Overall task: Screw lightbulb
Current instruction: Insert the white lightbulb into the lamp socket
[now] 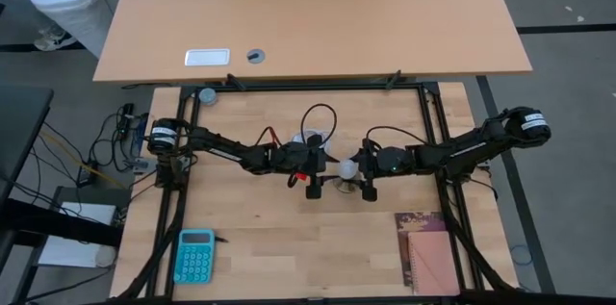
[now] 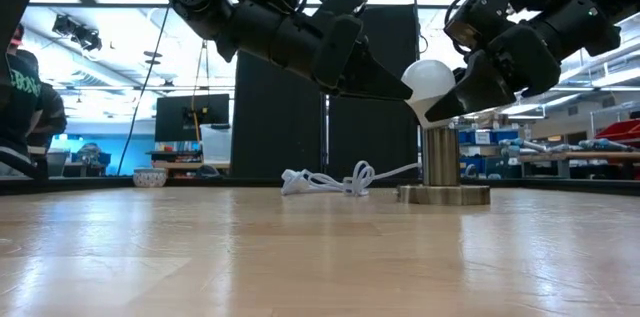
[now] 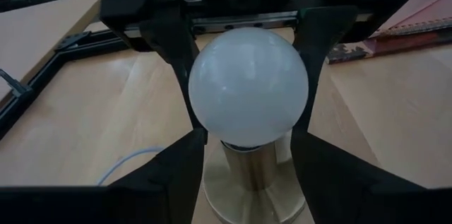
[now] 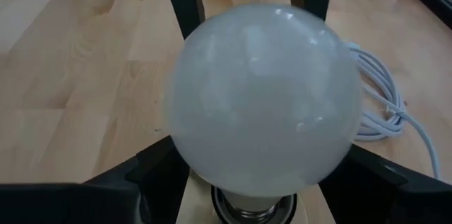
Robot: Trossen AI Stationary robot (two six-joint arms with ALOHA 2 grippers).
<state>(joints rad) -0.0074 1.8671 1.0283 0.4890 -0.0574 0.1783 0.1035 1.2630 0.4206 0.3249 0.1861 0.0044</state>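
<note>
The white lightbulb (image 1: 345, 166) (image 3: 248, 86) stands upright with its base in the silvery socket post (image 2: 438, 157), whose round foot (image 2: 442, 194) rests on the table. My left gripper (image 1: 332, 165) (image 3: 248, 143) reaches it from the table's left and is shut on the globe. From the right comes my right gripper (image 1: 358, 168) (image 4: 258, 181). It is open, with one finger on each side of the bulb's lower part, and I see no touch. The screw base is only partly hidden in the socket. My left gripper pinches the globe between its two fingers, on two opposite sides low on the globe (image 3: 200, 128). The fingers (image 3: 180, 167) come from the table's left, slanting a little downward. The bulb stays upright on the socket post.
A coiled white cable (image 2: 325, 179) (image 4: 381, 104) lies just beyond the socket. A teal calculator (image 1: 195, 255) sits near the front left and a notebook (image 1: 428, 247) near the front right. A black frame rail (image 1: 308, 86) borders the work area. A person (image 2: 25, 97) stands far left in the room.
</note>
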